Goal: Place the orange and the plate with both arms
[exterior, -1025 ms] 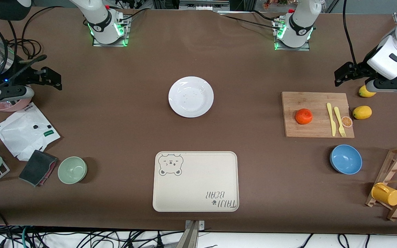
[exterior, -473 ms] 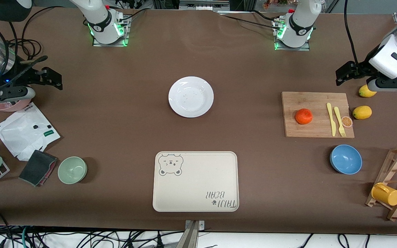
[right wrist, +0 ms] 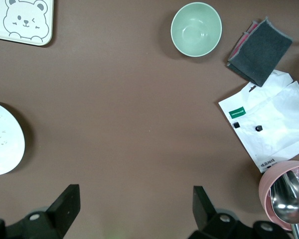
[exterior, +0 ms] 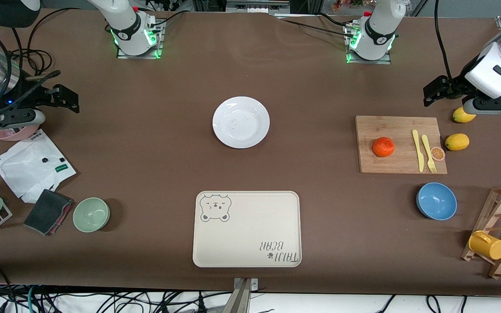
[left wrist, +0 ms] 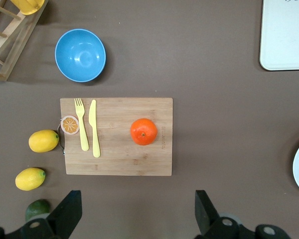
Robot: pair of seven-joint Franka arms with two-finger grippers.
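Listing holdings, largest first.
Worktop point(exterior: 168, 143): brown surface carrying all items.
Bear-print tray point(exterior: 247, 228): cream, at the camera edge, nearer the camera than the plate.
Cutting board point(exterior: 400, 144): wooden, toward the left arm's end; bears fruit, yellow knife and fork.
Plate point(exterior: 241, 122): white, mid-worktop, bare.
Blue bowl point(exterior: 436, 201): nearer the camera than the board.
Left pincer point(exterior: 434, 90): released, empty, above the worktop just off the board's corner.
Right pincer point(exterior: 64, 98): released, empty, aloft at its own end.
Orange point(exterior: 383, 147): on the board, apart from the cutlery.
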